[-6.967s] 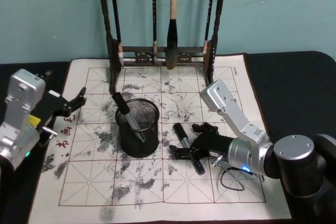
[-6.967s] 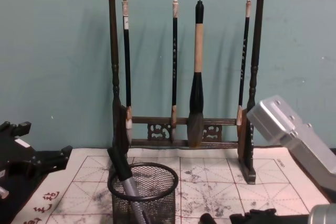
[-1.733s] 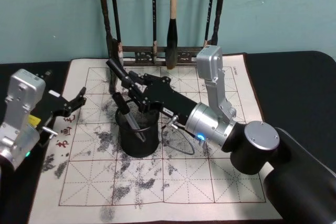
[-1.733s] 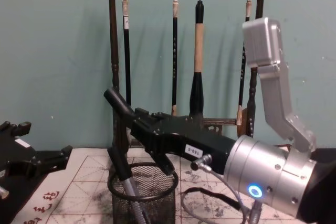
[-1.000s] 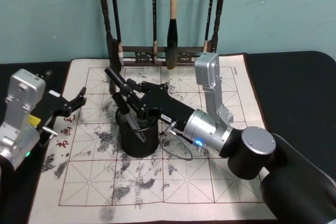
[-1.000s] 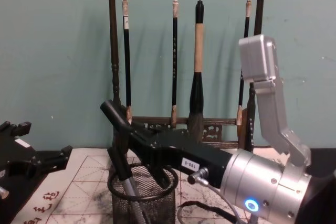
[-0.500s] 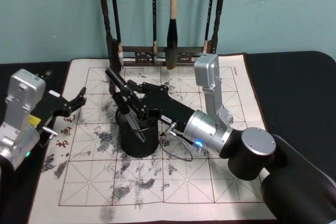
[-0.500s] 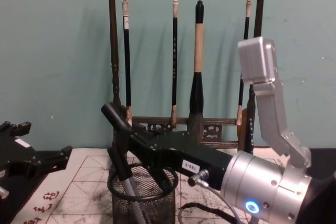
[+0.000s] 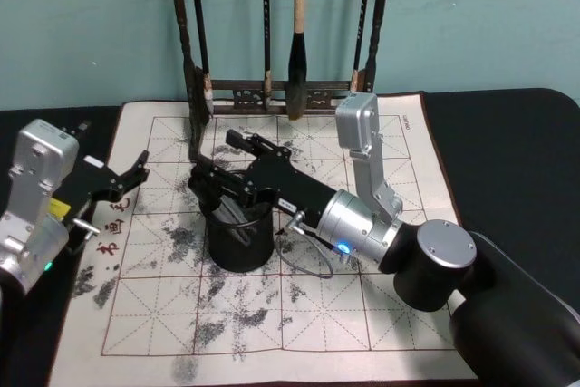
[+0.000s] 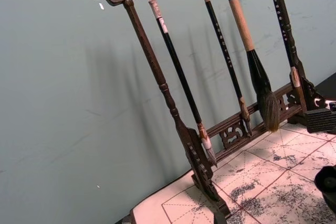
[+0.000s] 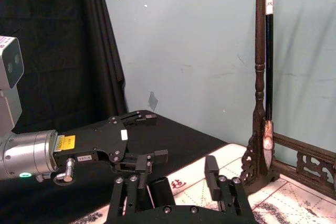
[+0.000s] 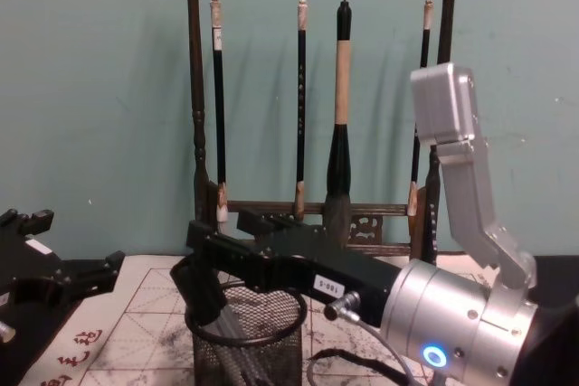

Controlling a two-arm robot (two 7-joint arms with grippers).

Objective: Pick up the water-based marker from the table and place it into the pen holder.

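black wire mesh forms the pen holder (image 9: pixel 239 233), which stands on the cream, ink-stained mat of the table (image 9: pixel 272 314), left of the mat's middle in the head view. the right gripper (image 9: pixel 222 165) hangs directly above the cup's mouth with its jaws spread wide. one finger (image 9: pixel 254 145) points out at about 11 o'clock from the wrist, the other (image 9: pixel 207 180) sits lower at about 9 o'clock over the far-left part of the rim, and nothing is gripped between them. in the chest view the same gripper (image 12: pixel 240 237) spans the top of the pen holder (image 12: pixel 246 341), with one finger reaching left past the rim.

the water-based marker (image 9: pixel 227 208) leans inside the pen holder, slanting from upper left to lower right, just below the spread fingers. its black cap (image 12: pixel 201 288) pokes up at the cup's left side, at about 10 o'clock from the cup's centre. in the right wrist view the marker's dark round end (image 11: pixel 161 190) shows between the two spread fingers (image 11: pixel 212 176), close to them, and i cannot tell whether it touches either one.

the left gripper (image 9: pixel 122 180) rests at 9 o'clock from the cup, over the mat's left edge, jaws parted and holding nothing. behind the mat, at 12 o'clock, stands the dark wooden brush rack (image 9: pixel 281 92) with four brushes hanging.
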